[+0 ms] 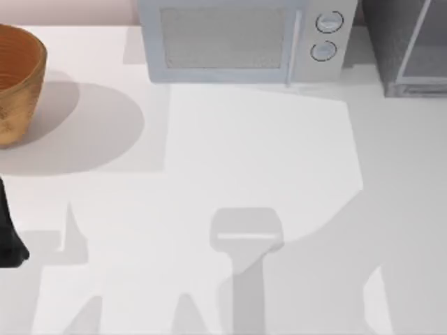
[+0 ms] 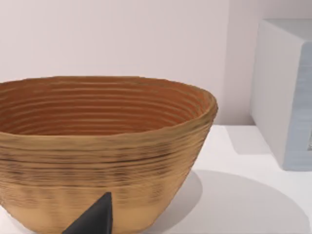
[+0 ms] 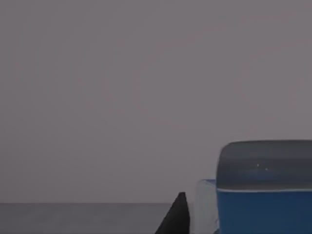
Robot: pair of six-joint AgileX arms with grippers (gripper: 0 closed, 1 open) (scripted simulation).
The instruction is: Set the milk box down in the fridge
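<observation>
My left claw [image 1: 8, 241] waits at the tabletop's [image 1: 244, 153] left edge, near the basket [image 1: 17, 84] (I cannot tell how wide it is); my right claw's finger [image 3: 176, 217] sits just beside the milk box [image 3: 263, 195], grip unclear; the fridge [image 1: 408, 45] stands back right, beside the microwave [image 1: 244, 38].

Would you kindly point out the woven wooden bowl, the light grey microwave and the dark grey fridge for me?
Woven wooden bowl [image 1: 15, 84]: top view, on its outer wall.
Light grey microwave [image 1: 223, 38]: top view, on its door window.
Dark grey fridge [image 1: 384, 38]: top view, on its dark side panel.
</observation>
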